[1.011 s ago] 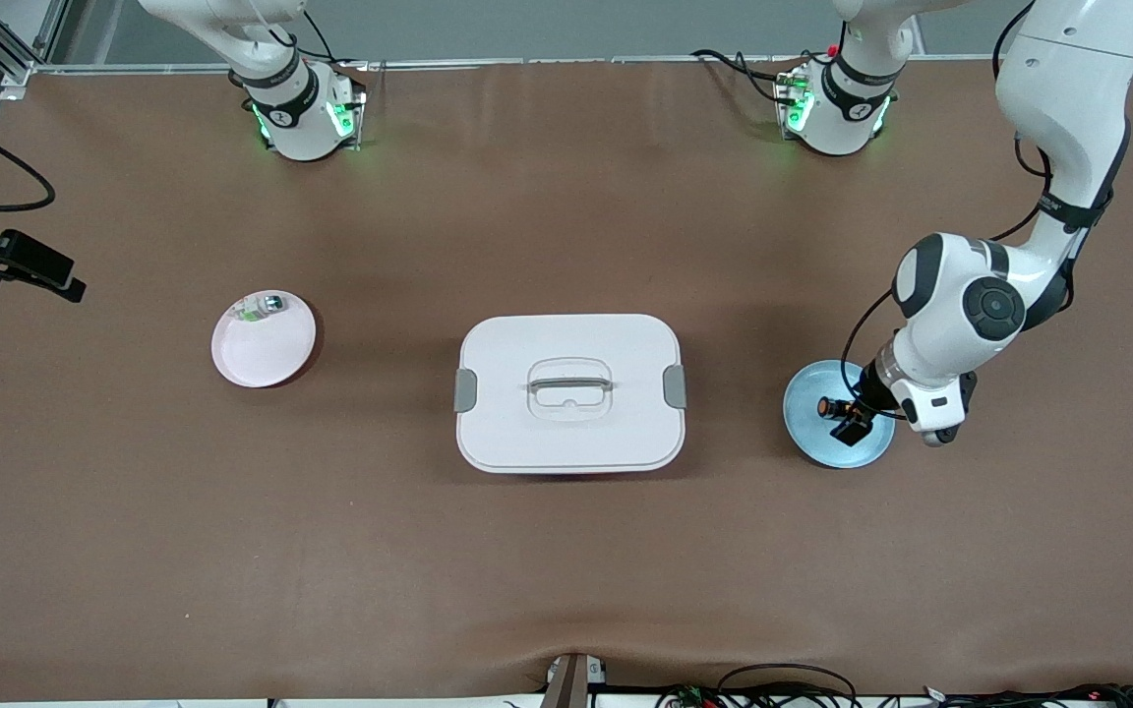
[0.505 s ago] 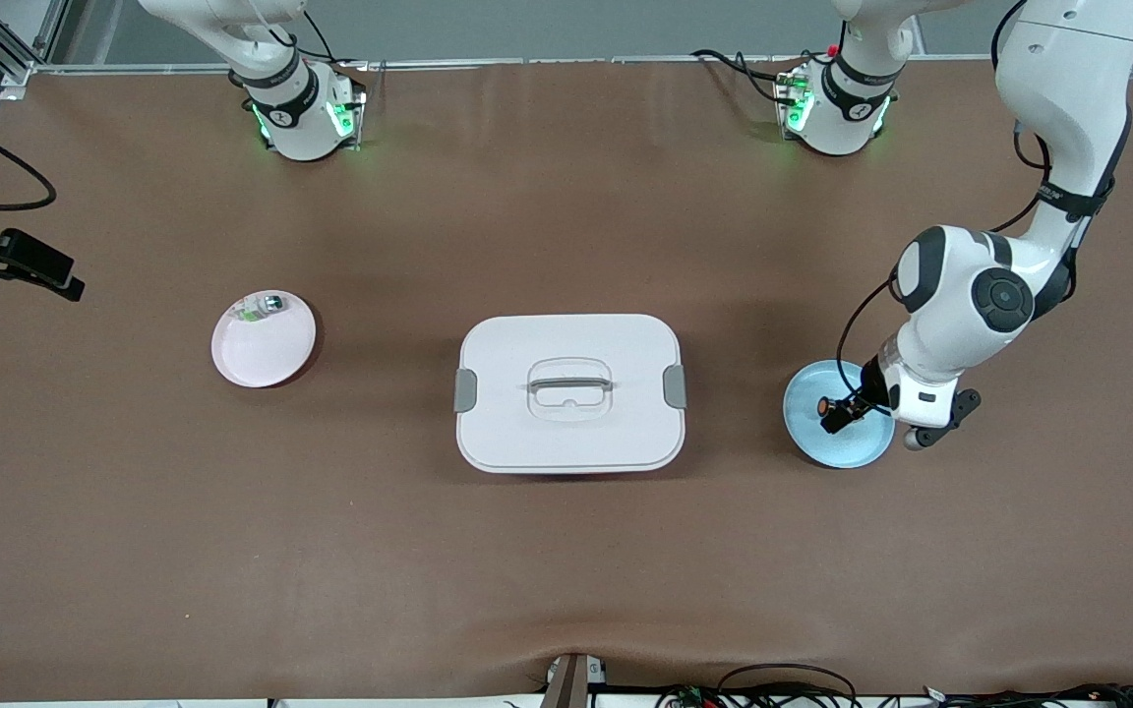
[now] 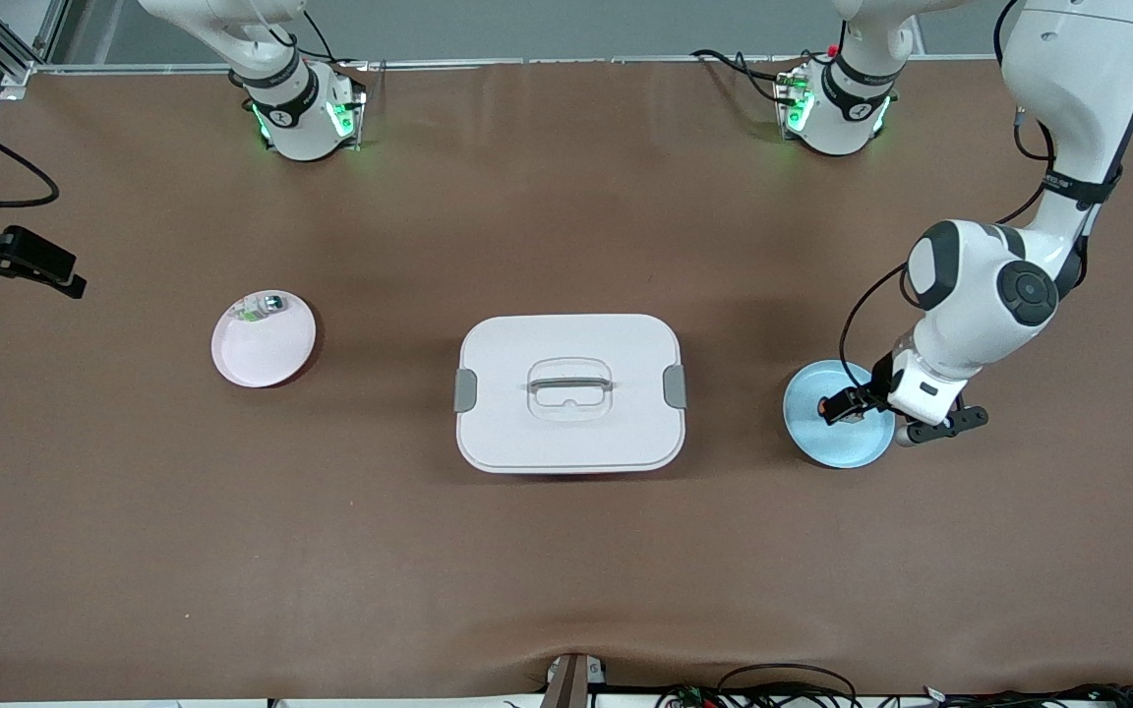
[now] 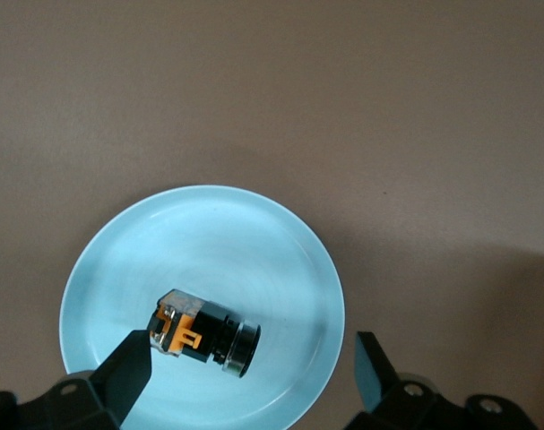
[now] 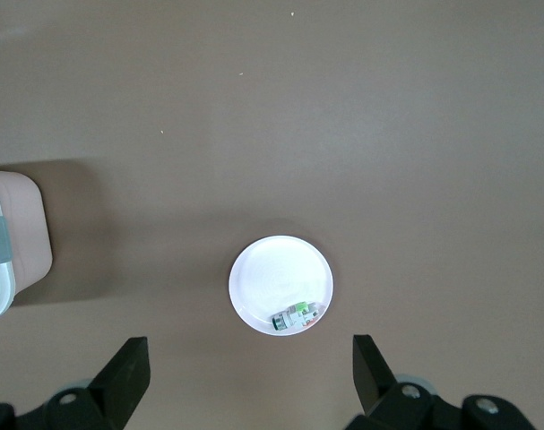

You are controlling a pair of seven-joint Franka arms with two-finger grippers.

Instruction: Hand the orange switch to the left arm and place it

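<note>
Orange switch (image 4: 202,332) on blue plate (image 4: 280,242)

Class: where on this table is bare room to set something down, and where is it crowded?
Bare: the table from the box to the camera-side edge; between box and pink plate. Crowded: the blue plate, with the switch and open left gripper.

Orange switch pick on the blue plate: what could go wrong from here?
1. The orange switch lies on its side, off-centre between the open left pincer fingers; closing could roll it across the blue plate.
2. The box stands between the two plates; a low carry could clip it.
3. The right pincer waits high over the pink plate.
</note>
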